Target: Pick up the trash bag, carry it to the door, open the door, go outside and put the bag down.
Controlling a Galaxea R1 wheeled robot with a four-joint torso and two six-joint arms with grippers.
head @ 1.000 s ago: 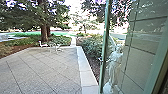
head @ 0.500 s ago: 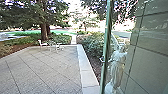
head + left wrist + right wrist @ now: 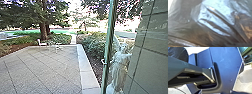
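Observation:
Dark, shiny plastic of the trash bag stands large and close in the left wrist view, creased and catching light. Part of the same dark bag shows in the right wrist view, past the robot's own jointed bar. A green-framed glass door stands upright right of centre in the head view, with a small handle-like fitting on its frame. How the fingers of either gripper stand cannot be made out.
A paved yard spreads ahead, with white chairs at its far side. A pale kerb runs along its right, beside bushes. Behind the glass shows a pale statue. Trees rise beyond.
The head camera's picture has shifted as the robot moves; the door frame now stands a little further right in it. The yard and chairs appear much as before.

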